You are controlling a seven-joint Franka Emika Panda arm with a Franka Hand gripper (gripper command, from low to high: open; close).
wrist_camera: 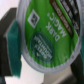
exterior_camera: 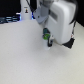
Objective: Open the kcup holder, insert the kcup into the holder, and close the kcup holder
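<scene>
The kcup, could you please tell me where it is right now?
The kcup is held in the claw above the white table, right of centre in the exterior view. In the wrist view its lid fills the picture between the fingers.

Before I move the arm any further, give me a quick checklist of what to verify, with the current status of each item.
1. Kcup is in the hand: ok; the wrist view shows the pod's printed lid filling the frame, with teal finger pads against its side.
2. Grip looks firm: cannot tell; only one pad shows clearly.
3. Pod is off the white table: cannot tell; the exterior view is blurred around the green pod.
4. Kcup holder is open: cannot tell; a dark shape sits behind the hand, but no drawer can be made out.
5. Pod's lid is intact: ok; the label shows no tear.
</scene>
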